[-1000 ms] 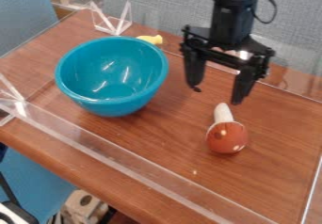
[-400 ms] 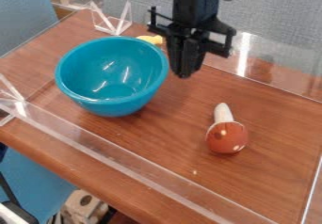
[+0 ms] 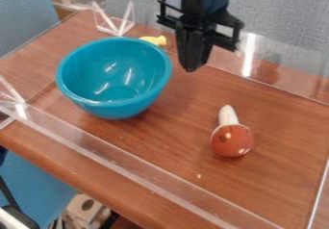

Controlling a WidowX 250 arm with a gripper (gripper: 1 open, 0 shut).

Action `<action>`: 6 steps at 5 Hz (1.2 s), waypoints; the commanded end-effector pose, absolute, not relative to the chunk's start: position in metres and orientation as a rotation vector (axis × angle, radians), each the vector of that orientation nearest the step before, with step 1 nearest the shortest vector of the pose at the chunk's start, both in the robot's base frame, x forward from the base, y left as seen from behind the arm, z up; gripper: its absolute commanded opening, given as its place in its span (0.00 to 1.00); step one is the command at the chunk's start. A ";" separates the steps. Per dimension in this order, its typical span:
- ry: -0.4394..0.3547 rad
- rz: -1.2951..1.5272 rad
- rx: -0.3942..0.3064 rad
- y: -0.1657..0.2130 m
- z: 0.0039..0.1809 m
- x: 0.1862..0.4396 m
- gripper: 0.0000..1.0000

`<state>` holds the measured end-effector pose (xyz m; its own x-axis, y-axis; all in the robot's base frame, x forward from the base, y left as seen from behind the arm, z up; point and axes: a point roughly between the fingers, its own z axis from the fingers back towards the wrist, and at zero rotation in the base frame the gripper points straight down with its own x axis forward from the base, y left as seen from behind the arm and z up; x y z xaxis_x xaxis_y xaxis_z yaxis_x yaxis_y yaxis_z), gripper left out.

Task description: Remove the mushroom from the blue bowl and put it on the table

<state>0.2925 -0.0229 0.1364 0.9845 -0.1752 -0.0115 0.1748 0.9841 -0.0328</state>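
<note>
The mushroom (image 3: 230,137) lies on its side on the table (image 3: 154,141), red-orange cap toward the front, cream stem pointing back. It rests to the right of the blue bowl (image 3: 114,76), which holds nothing. My gripper (image 3: 194,63) hangs pointing down above the table between the bowl's right rim and the back wall. Its fingers are pressed together, shut on nothing. It is well clear of the mushroom, up and to the left of it.
A small yellow object (image 3: 154,41) sits behind the bowl near the back wall. Low clear acrylic walls (image 3: 90,151) edge the tabletop on all sides. Bare wood lies in front of the bowl and around the mushroom.
The gripper went from wide open above the mushroom to shut. It rose and shifted left toward the bowl's right rim. The mushroom and bowl stayed put.
</note>
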 end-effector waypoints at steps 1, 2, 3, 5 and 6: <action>-0.038 -0.139 -0.020 -0.021 0.146 0.300 0.00; -0.038 -0.122 -0.016 -0.034 0.134 0.298 0.00; -0.039 -0.103 -0.016 -0.052 0.122 0.295 0.00; -0.040 -0.126 -0.014 -0.060 0.101 0.296 0.00; -0.044 -0.084 -0.011 -0.060 0.100 0.292 0.00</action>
